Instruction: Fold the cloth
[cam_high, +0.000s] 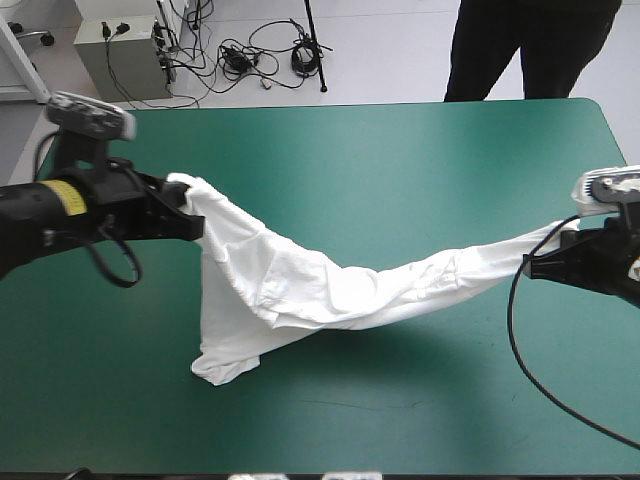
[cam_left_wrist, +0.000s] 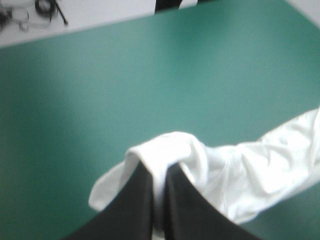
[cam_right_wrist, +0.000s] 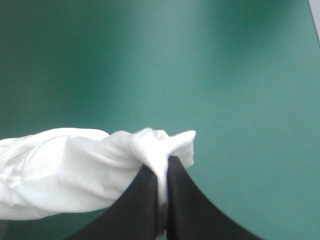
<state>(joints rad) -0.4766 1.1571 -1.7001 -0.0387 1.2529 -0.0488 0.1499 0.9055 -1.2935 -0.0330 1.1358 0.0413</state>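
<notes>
1. Black fingers (cam_left_wrist: 132, 210) of the left claw (cam_left_wrist: 159, 171) are pinched together on a bunched corner of the white T-shirt (cam_high: 290, 280).
2. Its opposite end is clamped in the right claw (cam_right_wrist: 161, 165), near the right edge of the teal-green surface (cam_high: 400, 160).
3. Between the two claws the T-shirt hangs stretched and sagging over the surface. Its lowest fold droops down onto the surface, nearer the left claw.

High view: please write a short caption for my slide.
Left gripper and right gripper hold the T-shirt stretched over the teal-green table.
</notes>
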